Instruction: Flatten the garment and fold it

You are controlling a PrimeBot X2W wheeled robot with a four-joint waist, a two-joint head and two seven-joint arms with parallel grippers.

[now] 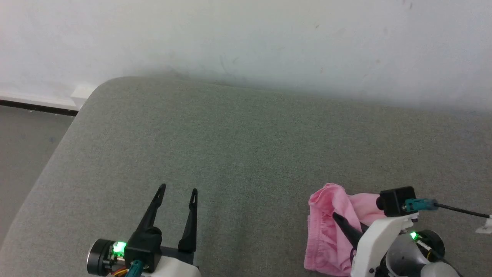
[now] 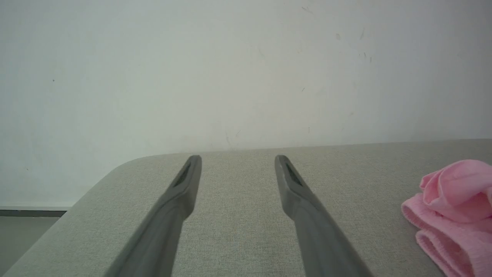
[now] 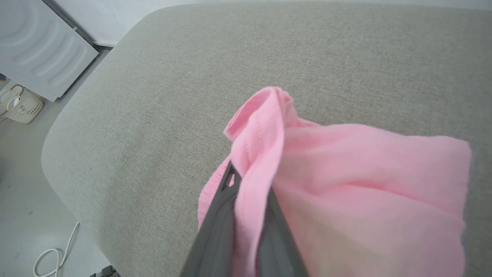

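The garment [image 1: 330, 234], light pink soft shorts, lies bunched at the lower right of the grey cushioned surface [image 1: 246, 154]. My right gripper [image 1: 340, 221] is shut on a fold of it; in the right wrist view a strip of the pink garment [image 3: 369, 173] runs up between the two dark fingers [image 3: 215, 231] and drapes to the right. My left gripper [image 1: 180, 189] stands open over bare cushion at the lower left, well apart from the cloth. In the left wrist view its gripper [image 2: 238, 158] frames empty cushion, with the garment [image 2: 453, 207] crumpled at the right edge.
A white wall [image 1: 246, 38] backs the cushion. The cushion's rounded corner [image 1: 96, 86] drops off to the floor [image 1: 27, 146] on the left. The right wrist view shows a white cabinet [image 3: 42, 50], a woven basket [image 3: 19, 105] and a white cable [image 3: 54, 256] on the floor.
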